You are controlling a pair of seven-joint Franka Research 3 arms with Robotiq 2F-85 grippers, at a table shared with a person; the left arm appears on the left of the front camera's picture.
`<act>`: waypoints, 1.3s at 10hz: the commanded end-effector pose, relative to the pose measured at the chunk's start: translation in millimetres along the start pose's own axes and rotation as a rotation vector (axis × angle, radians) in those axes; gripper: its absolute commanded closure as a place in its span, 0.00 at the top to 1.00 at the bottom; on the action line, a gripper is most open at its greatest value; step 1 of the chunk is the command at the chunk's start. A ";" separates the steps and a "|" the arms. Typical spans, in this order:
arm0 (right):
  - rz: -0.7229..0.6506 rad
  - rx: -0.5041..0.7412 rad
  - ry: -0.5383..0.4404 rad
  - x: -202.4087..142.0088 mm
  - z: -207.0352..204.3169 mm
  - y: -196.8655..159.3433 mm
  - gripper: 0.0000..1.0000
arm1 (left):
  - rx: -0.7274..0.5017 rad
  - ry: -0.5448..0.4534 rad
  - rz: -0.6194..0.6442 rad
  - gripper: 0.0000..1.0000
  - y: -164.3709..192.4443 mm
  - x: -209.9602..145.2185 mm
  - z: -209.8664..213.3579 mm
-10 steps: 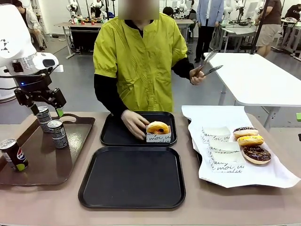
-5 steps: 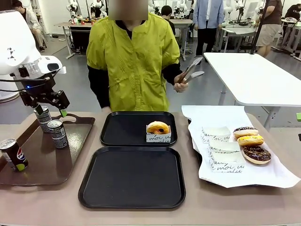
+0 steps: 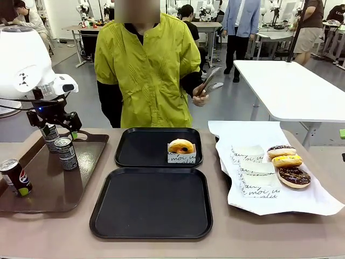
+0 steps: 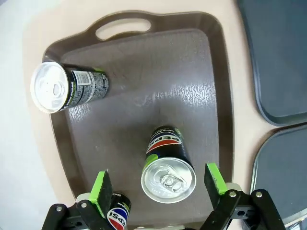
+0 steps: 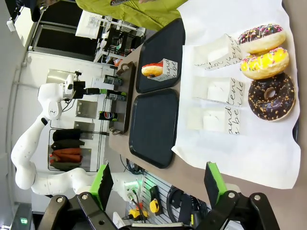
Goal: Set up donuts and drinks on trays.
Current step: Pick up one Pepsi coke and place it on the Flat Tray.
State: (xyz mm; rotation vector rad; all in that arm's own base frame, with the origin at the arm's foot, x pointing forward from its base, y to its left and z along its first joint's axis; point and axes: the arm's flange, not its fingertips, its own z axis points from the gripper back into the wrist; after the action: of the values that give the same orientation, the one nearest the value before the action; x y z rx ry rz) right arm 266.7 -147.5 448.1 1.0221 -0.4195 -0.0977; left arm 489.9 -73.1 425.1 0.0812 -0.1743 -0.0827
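Two slim dark grey drinks (image 3: 51, 137) (image 3: 66, 154) stand on a brown tray. My left gripper (image 3: 58, 131) hovers open just above them. In the left wrist view the nearer drink's silver top (image 4: 168, 181) lies between my open left gripper's (image 4: 157, 169) green pads (image 4: 100, 191), and the other drink (image 4: 67, 87) stands farther off. One donut (image 3: 181, 147) in a printed white sleeve sits on the far black tray (image 3: 135, 154). The near black tray (image 3: 151, 202) is bare. My right gripper (image 5: 158, 166) is open and holds nothing, high above the table's right side.
A Pepsi can (image 3: 16, 176) stands on the brown tray (image 3: 48, 189). White paper (image 3: 269, 199) at the right carries three decorated donuts (image 3: 287, 160) and empty sleeves (image 3: 248, 154). A person in a yellow-green top stands behind the table, tongs (image 3: 209, 82) in one hand.
The person's hand has let go of the donut on the far tray and drawn back, and the tongs have dropped lower. My left gripper has shifted slightly right and down over the drinks.
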 end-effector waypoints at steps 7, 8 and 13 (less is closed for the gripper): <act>-0.002 0.003 -0.001 1.9 -1.4 -1.6 1.00 | -0.051 0.002 0.058 1.00 -2.3 -13.4 -29.6; -0.002 0.003 -0.001 1.9 -1.4 -1.6 1.00 | -0.052 -0.003 0.062 0.97 -2.1 -10.3 -31.2; -0.002 0.003 -0.001 1.9 -1.4 -1.6 1.00 | -0.067 0.022 0.060 0.00 -2.2 -8.3 -32.9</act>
State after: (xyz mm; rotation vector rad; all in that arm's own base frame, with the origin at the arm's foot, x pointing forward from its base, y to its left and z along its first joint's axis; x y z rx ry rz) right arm 266.7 -147.6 448.1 1.0221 -0.4195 -0.0977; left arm 487.9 -72.7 390.7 0.0234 -0.1609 -0.0234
